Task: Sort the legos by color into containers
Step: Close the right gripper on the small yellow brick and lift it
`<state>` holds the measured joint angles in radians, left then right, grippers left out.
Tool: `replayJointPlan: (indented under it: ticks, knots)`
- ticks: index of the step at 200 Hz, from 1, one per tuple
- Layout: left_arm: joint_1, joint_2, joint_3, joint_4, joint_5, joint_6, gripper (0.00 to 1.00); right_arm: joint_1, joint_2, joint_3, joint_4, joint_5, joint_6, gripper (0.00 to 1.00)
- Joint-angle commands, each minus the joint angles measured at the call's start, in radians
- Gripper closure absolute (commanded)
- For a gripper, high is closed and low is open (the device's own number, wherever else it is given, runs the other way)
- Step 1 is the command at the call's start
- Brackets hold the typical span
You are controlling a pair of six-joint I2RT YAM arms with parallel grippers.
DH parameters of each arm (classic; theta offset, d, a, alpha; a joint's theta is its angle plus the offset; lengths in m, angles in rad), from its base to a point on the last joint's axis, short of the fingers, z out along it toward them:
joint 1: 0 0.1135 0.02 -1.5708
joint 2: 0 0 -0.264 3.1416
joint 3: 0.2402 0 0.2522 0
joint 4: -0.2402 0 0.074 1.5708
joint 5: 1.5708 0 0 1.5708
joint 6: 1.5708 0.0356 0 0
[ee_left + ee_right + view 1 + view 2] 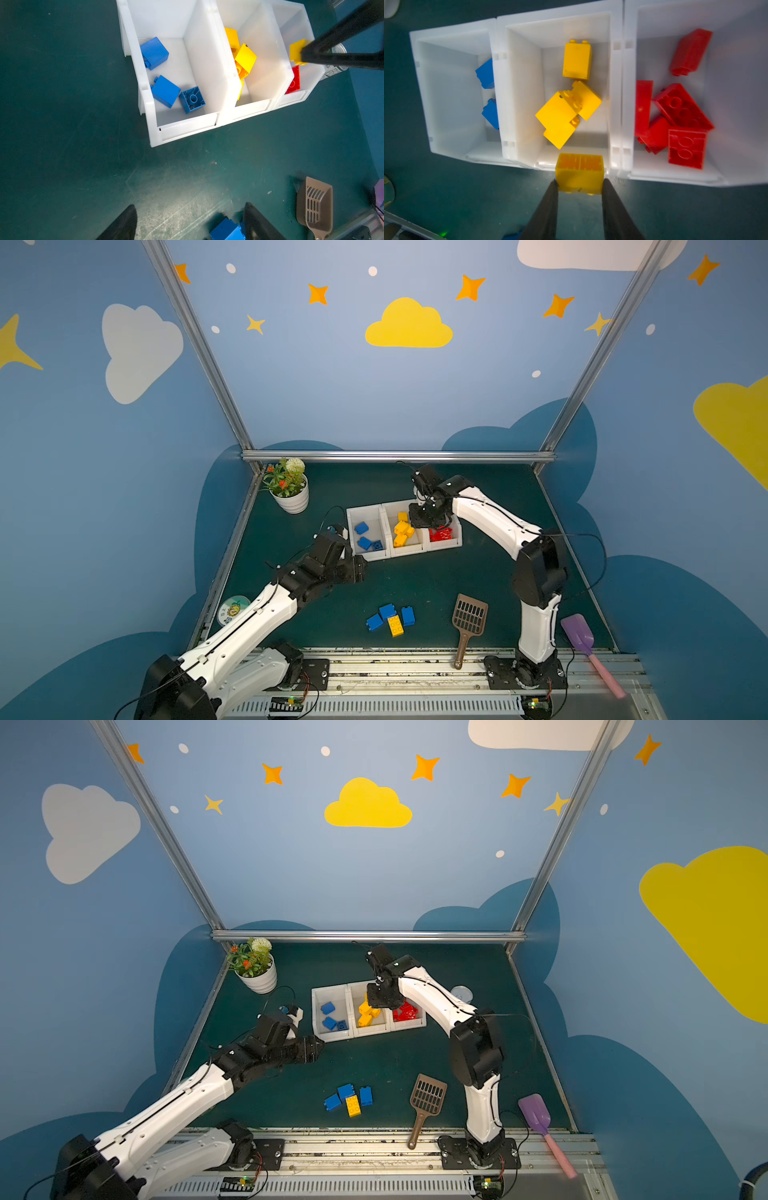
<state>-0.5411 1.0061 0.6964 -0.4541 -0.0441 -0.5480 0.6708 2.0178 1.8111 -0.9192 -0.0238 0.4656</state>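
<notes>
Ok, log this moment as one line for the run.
right end effector: gripping yellow brick over bins | left end effector: open | loose bricks: three blue, one yellow

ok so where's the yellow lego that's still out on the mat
In both top views the loose yellow lego lies near the front edge of the mat, roughly central, tucked among three blue legos, with the brown scoop off to its right.
</notes>
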Motion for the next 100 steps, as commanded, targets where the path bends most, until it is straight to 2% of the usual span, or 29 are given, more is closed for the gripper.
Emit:
replayJointPlan:
  ticks: [1, 15, 36, 100]
  knots:
    - [0.003, -0.012, -0.022, 0.008, 0.019, -0.007, 0.19, 0.013, 0.037, 0.055, -0.061, -0.024, -0.005, 0.51]
    - [0.003, -0.015, -0.028, 0.012, 0.024, -0.008, 0.2, 0.018, 0.038, 0.056, -0.058, -0.021, -0.004, 0.44]
    - [0.003, -0.014, -0.033, 0.014, 0.028, -0.007, 0.19, 0.018, 0.022, 0.056, -0.062, -0.01, -0.003, 0.38]
    - [0.0, -0.004, -0.029, 0.017, 0.056, 0.006, 0.19, 0.018, -0.066, 0.026, -0.07, -0.002, -0.007, 0.37]
